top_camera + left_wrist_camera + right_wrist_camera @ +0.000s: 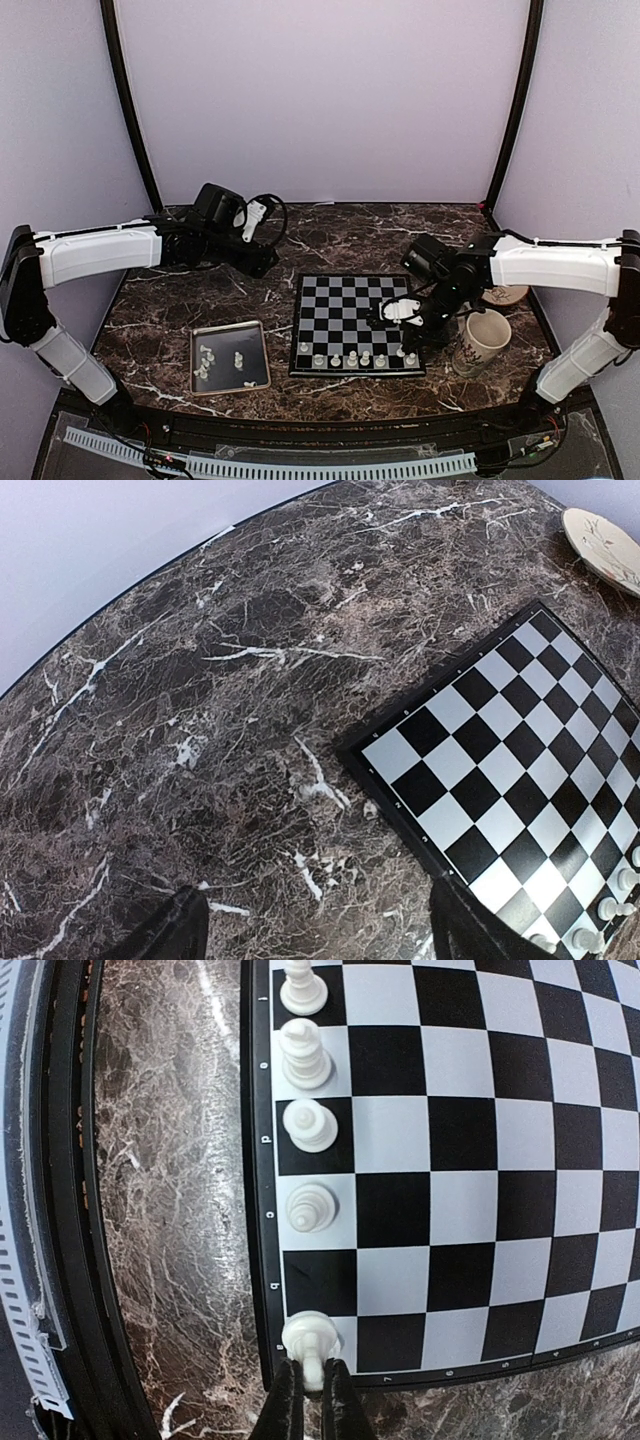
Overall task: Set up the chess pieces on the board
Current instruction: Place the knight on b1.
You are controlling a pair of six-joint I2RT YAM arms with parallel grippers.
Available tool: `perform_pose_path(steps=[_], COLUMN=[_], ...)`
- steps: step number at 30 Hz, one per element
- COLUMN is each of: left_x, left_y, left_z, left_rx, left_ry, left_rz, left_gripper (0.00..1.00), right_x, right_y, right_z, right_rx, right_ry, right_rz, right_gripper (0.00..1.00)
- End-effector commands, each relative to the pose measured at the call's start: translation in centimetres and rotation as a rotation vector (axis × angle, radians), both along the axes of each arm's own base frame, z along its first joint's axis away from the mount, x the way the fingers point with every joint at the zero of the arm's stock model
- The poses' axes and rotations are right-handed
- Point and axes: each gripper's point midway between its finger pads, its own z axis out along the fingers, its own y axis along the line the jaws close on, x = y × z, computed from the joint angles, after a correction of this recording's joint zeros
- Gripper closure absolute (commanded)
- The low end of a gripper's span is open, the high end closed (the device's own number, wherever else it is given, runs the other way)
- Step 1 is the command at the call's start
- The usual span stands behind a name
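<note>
Whitish piece (312, 1338) hung pinched by the right tool (310, 1372) above the board's (460, 1130) corner, apparently extending that row; left tool (315, 900) hung open.

One board (350, 300), one tray (228, 326), one mug (482, 340), roughly twelve chess pieces (319, 359).

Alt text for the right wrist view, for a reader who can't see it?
The right claw pinches a small white chess piece above a corner of the black-and-white chessboard. Five more white pieces stand along that edge, dark marble tabletop beyond.
</note>
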Motion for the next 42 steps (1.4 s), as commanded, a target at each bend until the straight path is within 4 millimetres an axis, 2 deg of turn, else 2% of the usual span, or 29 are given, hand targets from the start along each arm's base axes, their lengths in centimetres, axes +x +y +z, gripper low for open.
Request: perform_pose_path(steps=[1,17,42], left_x=[0.2,0.1,0.0], left_y=[-0.2,-0.1,-0.2], left_z=[1.2,1.3,0.8], left_rx=[-0.003,0.003,0.010], left_ry=[-0.018,-0.022,-0.006], left_rz=[-0.013,-0.018,-0.026], left_gripper=[0.22,0.22,0.22], right_x=[-0.3,-0.1,-0.3], right_y=[0.7,0.9,0.4], right_z=[-0.7,-2.9,-4.3], right_rx=[0.009,-0.027,-0.057], right_ry=[-0.003,0.012,0.020], right_rz=[0.030,0.017,0.018], right_gripper=[1.00,0.98,0.93])
